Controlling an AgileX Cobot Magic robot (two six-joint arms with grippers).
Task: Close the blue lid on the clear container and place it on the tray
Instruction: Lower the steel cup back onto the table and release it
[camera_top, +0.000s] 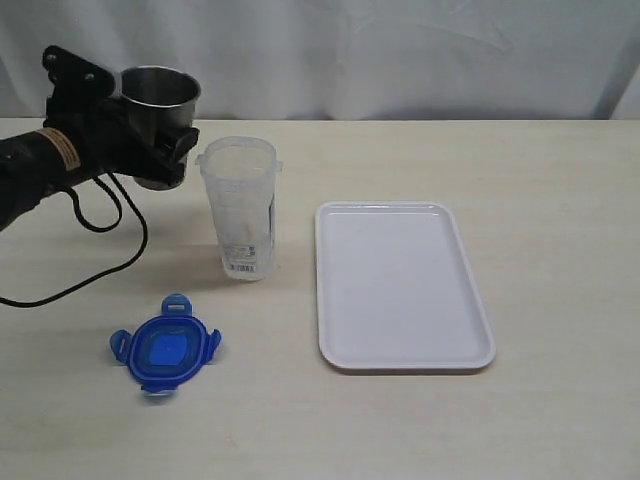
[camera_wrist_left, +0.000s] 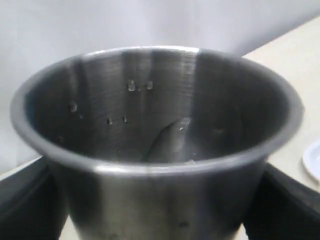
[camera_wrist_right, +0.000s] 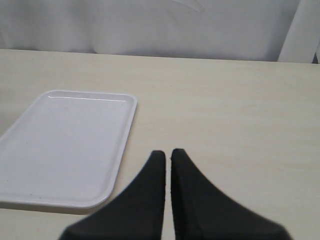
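Observation:
The clear container (camera_top: 241, 209) stands upright and uncovered on the table, left of the white tray (camera_top: 400, 285). The blue lid (camera_top: 164, 346) lies flat on the table in front of it, apart from both grippers. My left gripper (camera_top: 165, 140) is shut on a grey metal cup (camera_top: 160, 118), held just left of the container's rim; the cup (camera_wrist_left: 155, 145) fills the left wrist view. My right gripper (camera_wrist_right: 167, 153) is shut with nothing in it, well above bare table beside the tray (camera_wrist_right: 65, 145), and it is outside the exterior view.
A black cable (camera_top: 100, 250) from the left arm loops over the table left of the container. A white curtain (camera_top: 400, 50) backs the table's far edge.

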